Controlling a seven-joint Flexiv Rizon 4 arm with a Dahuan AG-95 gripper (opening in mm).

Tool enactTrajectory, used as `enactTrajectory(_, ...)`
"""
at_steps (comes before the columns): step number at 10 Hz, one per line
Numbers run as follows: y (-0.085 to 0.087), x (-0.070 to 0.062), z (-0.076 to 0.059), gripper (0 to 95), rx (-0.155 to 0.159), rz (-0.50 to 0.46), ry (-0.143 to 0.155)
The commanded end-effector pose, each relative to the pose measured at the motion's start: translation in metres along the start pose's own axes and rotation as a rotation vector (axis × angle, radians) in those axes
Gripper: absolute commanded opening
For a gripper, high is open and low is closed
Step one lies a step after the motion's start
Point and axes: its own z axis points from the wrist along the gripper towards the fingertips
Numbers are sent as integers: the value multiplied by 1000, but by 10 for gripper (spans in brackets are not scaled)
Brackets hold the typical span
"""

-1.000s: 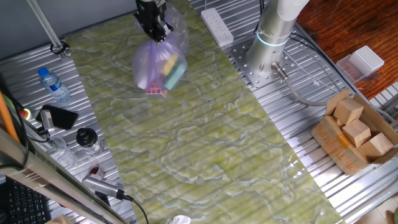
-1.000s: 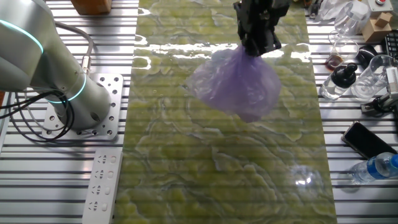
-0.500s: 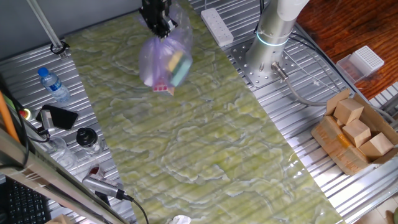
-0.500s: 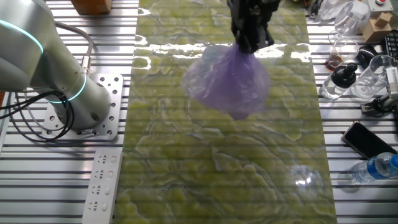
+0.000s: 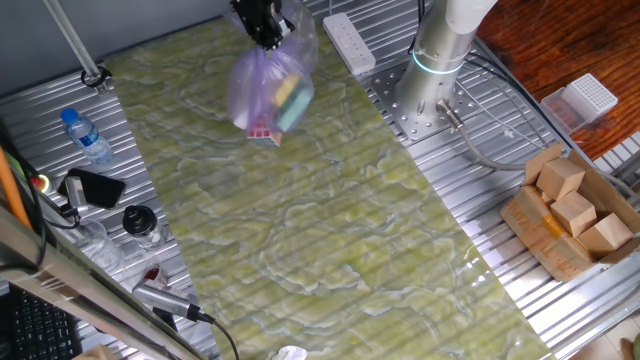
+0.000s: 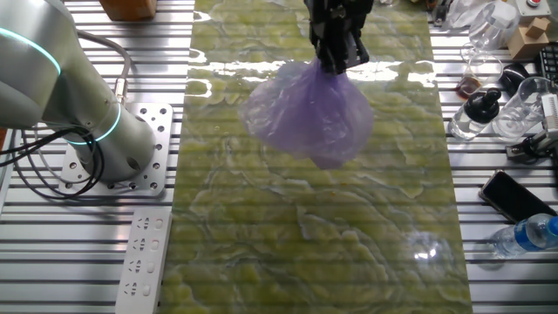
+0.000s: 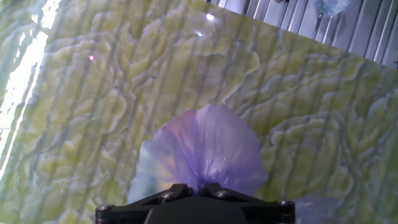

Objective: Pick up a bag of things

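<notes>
black two-finger gripper (image 6: 336,59) clamped on gathered neck of crinkly translucent pale-purple plastic bag (image 6: 307,118) | bag hung straight below fingers, long axis vertical, appeared clear of green marbled mat (image 5: 330,230) | single arm, lift seemed underway

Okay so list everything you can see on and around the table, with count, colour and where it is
bag of things: one, pale purple, hanging from the hand over the green mat
green mat: one, marbled green, table centre
power strip: one, white, beside the arm base
cardboard box: one, brown, holds wooden blocks, table edge
water bottle: one, clear with blue cap, off the mat
phone: one, black, near the bottle
arm base: one, silver
hand: one, black, shut on the bag's gathered top
</notes>
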Motion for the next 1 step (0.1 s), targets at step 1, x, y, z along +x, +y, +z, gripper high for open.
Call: enactTrajectory(1, 0, 0, 0, 0, -7, -4, 10)
